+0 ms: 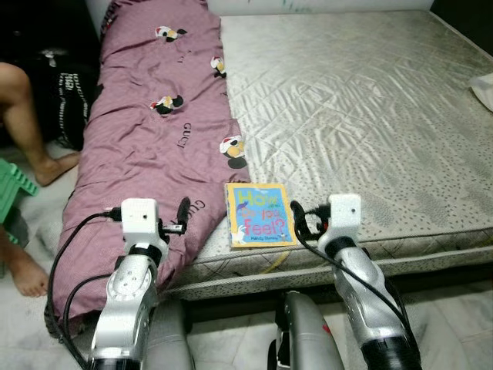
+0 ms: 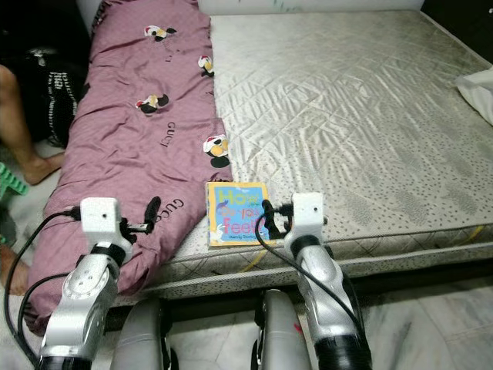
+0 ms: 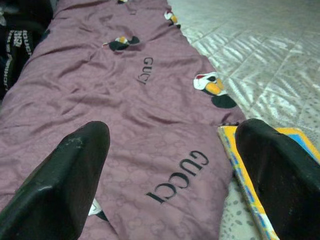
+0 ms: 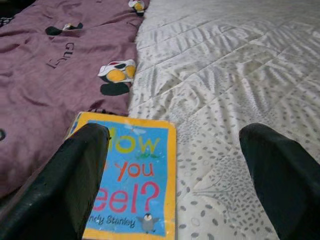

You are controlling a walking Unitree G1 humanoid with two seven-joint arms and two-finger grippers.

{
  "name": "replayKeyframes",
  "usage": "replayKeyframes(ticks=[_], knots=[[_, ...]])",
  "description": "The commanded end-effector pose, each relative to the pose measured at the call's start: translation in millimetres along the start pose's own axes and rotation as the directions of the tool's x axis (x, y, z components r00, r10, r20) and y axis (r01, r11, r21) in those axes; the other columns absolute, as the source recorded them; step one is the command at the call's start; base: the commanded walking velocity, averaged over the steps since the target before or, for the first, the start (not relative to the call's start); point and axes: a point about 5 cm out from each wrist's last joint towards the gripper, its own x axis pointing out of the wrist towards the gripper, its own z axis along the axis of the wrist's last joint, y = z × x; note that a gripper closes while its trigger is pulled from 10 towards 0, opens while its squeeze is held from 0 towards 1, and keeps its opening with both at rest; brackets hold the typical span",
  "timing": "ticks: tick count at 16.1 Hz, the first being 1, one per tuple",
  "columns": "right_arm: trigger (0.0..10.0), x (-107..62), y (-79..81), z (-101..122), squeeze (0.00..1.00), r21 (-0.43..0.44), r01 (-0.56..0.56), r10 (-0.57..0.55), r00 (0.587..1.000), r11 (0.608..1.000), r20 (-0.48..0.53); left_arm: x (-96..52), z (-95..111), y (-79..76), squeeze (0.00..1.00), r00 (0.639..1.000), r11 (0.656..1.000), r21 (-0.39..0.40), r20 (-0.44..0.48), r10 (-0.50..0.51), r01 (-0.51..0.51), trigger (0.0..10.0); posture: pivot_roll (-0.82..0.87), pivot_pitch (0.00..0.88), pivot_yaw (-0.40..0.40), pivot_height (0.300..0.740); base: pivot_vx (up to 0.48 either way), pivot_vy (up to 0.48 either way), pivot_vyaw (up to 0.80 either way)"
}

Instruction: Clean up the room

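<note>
At the 9 o'clock edge of the head views, a person's bare leg (image 1: pixel 23 116) and foot are seen beside a green stool (image 1: pixel 14 187), both cut off by the frame; a dark bag (image 1: pixel 65 92) behind the leg is hard to make out. The left gripper (image 3: pixel 170 175) is held above the purple blanket (image 1: pixel 146 131), near the blanket's lower end; its two black fingers (image 3: pixel 65 185) are spread wide and nothing is held or touched between them. In the left wrist view, the printed lettering and cartoon figures on the blanket are seen between the fingers, and a yellow corner of the book is partly covered by one finger. The children's book (image 1: pixel 259 214) lies flat on the mattress (image 1: pixel 370 108), at roughly 6 o'clock on the bed, its left edge touching the blanket's edge. The right gripper (image 4: pixel 175 175) is positioned just beside the book's right edge, well above the mattress; its fingers (image 4: pixel 70 180) are likewise set wide apart and are empty. One finger overlaps the book's cover in the right wrist view, so part of the title is hidden; it is not touching the book. At 3 o'clock, a white cloth (image 1: pixel 484 89) is cut off by the frame.
</note>
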Motion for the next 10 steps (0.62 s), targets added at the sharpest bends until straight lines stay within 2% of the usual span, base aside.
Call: replayKeyframes(ticks=[1,3,7,8,10], knots=[[10.0,-2.6,-0.9,2,0.00,0.001,-0.001,0.001,1.000,1.000,0.004,5.2,2,5.8,0.00,1.000,1.000,-0.011,-0.001,0.001,-0.001,10.0,-0.02,0.103,-0.022,0.576,0.000,0.000,0.00],[10.0,-4.3,1.9,2,0.00,0.022,-0.046,0.046,0.999,0.999,-0.003,10.1,4,6.2,0.00,1.000,1.000,0.005,-0.002,-0.009,0.009,10.0,-0.03,0.104,-0.020,0.556,0.000,0.000,0.00],[10.0,-7.8,9.7,1,0.00,0.000,-0.086,0.086,0.996,0.996,-0.001,13.7,-1,1.8,0.00,0.998,0.998,0.047,-0.038,-0.041,0.043,10.0,-0.03,0.103,-0.018,0.556,0.000,0.000,0.00],[10.0,-9.4,10.1,5,0.00,0.011,-0.103,0.103,0.995,0.995,0.011,11.7,-6,-8.0,0.00,0.996,0.997,0.018,-0.046,-0.075,0.076,10.0,-0.05,0.101,-0.021,0.556,0.000,0.000,0.00],[10.0,-11.9,8.7,7,0.00,0.029,-0.116,0.116,0.993,0.993,0.028,11.1,-8,-12.2,0.00,0.996,0.997,0.015,-0.046,-0.075,0.076,10.0,-0.05,0.101,-0.021,0.531,0.000,0.000,0.00]])
